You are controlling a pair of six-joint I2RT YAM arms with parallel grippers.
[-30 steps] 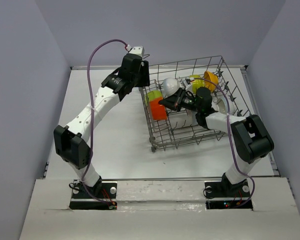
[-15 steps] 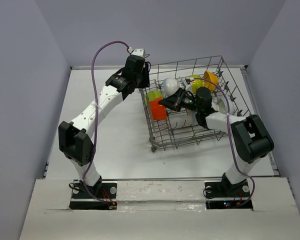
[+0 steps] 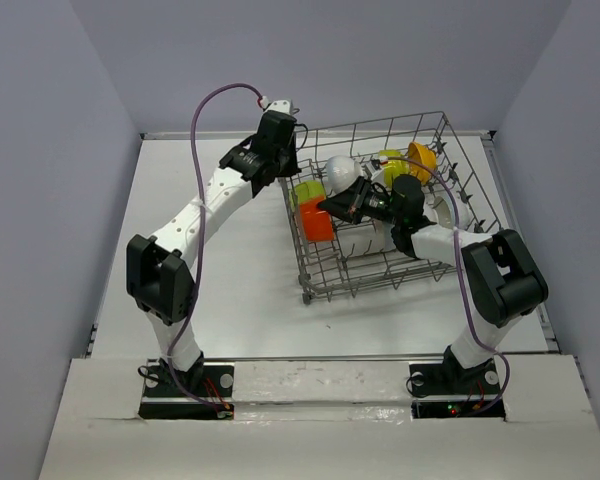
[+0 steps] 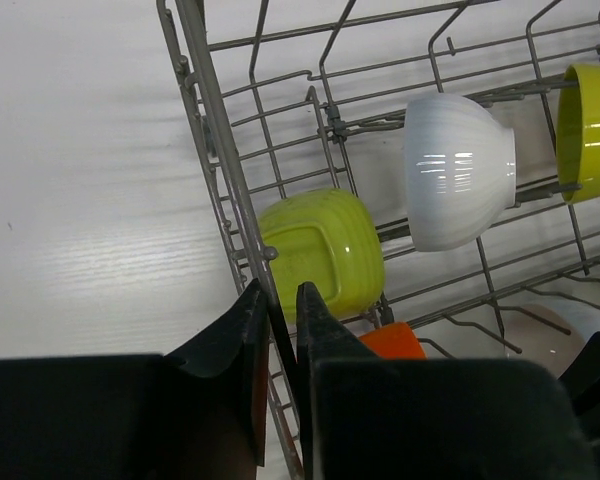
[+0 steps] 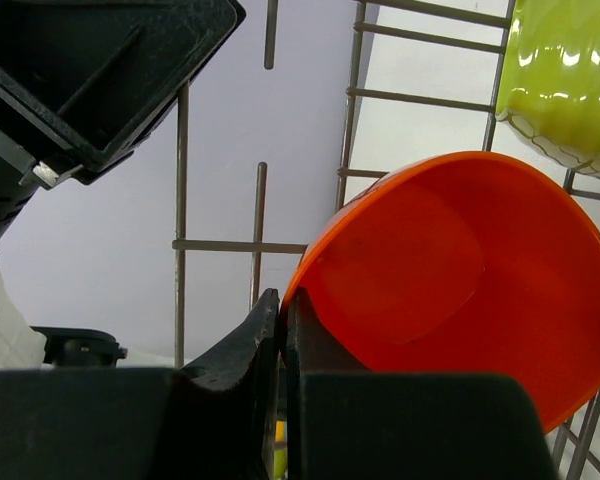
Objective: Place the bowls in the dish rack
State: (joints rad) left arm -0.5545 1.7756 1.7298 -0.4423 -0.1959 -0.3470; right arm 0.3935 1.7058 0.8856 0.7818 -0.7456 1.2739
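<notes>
Dish rack (image 3: 372, 282) held 3 white bowls (image 3: 341, 172), 2 lime bowls (image 4: 322, 255), 1 red-orange bowl (image 5: 430, 280), 1 orange-yellow bowl (image 3: 421, 158). Left arm outstretched, left gripper (image 4: 278, 295) clamped on rack wire between its jaws. Right arm folded, right gripper (image 5: 283, 305) pinched red-orange rim.

- Left of the rack (image 3: 360, 282), the table (image 3: 230, 260) is bare, and a gripper can pass there freely.
- At the rack's far-left corner, the left gripper (image 4: 278, 292) pinches a wall wire and blocks that corner.
- Inside the rack's left part, the green bowl (image 3: 305, 190), red bowl (image 3: 317, 222) and white bowl (image 3: 342, 172) stand close together. The right gripper (image 5: 281, 300), clamped on the red bowl's rim, fills the room beside them.
- The rack's near-left corner holds only prongs and is open from above.
- The rack's tall walls bar entry from the sides.
</notes>
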